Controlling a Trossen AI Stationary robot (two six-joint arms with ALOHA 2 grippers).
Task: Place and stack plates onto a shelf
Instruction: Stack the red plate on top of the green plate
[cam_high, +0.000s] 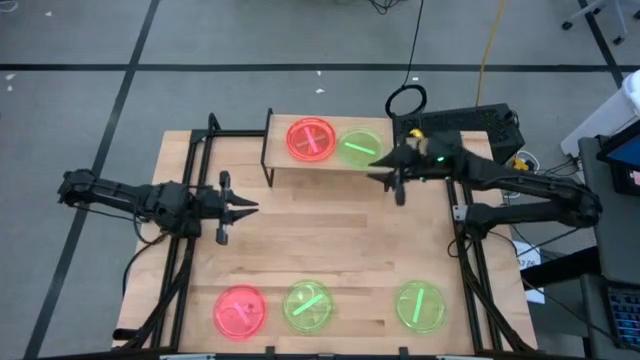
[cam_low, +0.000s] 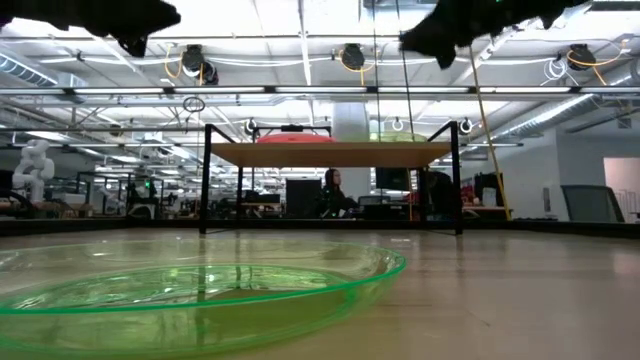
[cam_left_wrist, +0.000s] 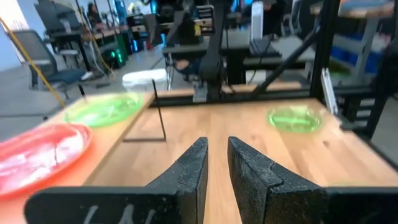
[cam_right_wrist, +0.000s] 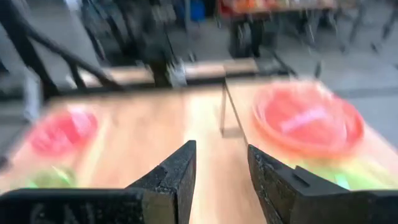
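The shelf stands at the table's far side, with a stack of pink plates and a green plate lying flat on it side by side. Another pink plate and two green plates lie on the table along its near edge. My right gripper hovers open at the shelf's right end, beside the green plate, with nothing between its fingers. My left gripper hangs level over the table's left part, its fingers a narrow gap apart and holding nothing.
Black frame rails run along the table's left and right sides. A black box with cables sits behind the right arm. Bare wood lies between the shelf and the near row of plates.
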